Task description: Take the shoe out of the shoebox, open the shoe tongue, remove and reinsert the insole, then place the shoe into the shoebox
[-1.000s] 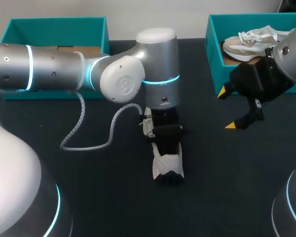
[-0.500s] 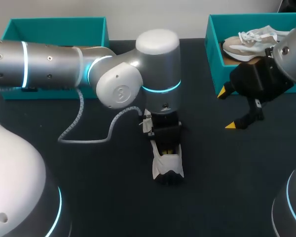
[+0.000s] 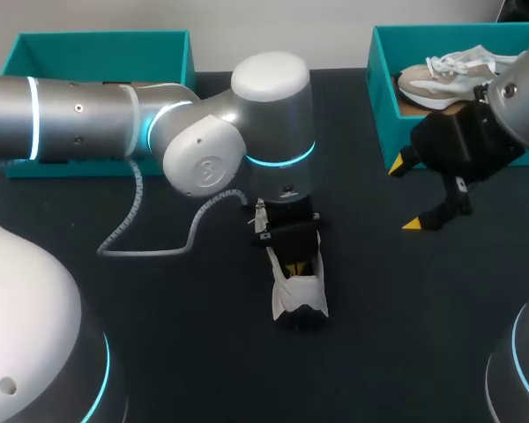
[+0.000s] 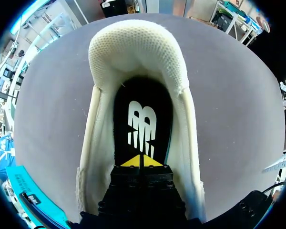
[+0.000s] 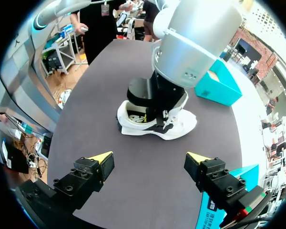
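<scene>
Head view: my left arm covers most of the white shoe at mid-frame; only one end shows below the wrist, and my left claw is a sliver of yellow inside the opening. A teal box at upper left is partly hidden by that arm. My right claw hangs spread wide at the right, holding nothing, just below the teal shoebox, which holds a beige shoe

Left wrist view: my fingers are pressed together, tips down on the black insole inside the shoe; whether they pinch it, I cannot tell

Right wrist view: fingers far apart and bare, the shoe lying ahead of them on the table, well apart
</scene>
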Tool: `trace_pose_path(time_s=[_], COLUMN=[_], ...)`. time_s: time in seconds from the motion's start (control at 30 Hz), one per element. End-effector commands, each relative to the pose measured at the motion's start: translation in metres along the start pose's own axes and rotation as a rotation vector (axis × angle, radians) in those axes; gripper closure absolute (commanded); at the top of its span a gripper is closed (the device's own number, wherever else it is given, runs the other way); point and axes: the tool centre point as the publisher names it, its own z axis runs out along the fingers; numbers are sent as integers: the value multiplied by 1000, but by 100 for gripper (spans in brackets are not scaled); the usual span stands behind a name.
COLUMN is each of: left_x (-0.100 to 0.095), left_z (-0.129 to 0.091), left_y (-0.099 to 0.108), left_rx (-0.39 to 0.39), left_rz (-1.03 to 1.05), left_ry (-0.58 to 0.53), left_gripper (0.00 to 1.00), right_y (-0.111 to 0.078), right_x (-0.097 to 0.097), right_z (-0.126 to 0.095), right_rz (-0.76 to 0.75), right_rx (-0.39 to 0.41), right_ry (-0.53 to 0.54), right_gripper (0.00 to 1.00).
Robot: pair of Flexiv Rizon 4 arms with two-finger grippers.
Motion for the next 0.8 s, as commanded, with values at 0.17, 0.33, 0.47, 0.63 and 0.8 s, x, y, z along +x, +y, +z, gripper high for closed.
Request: trace_pose_path(time_s=[0.17, 0.33, 0.47, 0.63, 0.8], left_x=[5, -1, -5, -6, -6], left_z=[-21, -22, -11, 5, 27], left_y=[-12, -24, -34, -41, -34], left_rx=[97, 184, 207, 224, 188], left_rz=[51, 85, 100, 115, 133], left_ry=[-42, -58, -43, -38, -44], left_gripper=[100, 100, 100, 100, 100], right_y=[0, 0, 0, 0, 0], right_x=[0, 0, 0, 0, 0], right_z=[2, 2, 2, 2, 2], right_rz=[0, 0, 0, 0, 0], right_rx=[2, 2, 2, 2, 2], right_ry=[-1, -1, -1, -1, -1], right_gripper=[0, 0, 0, 0, 0])
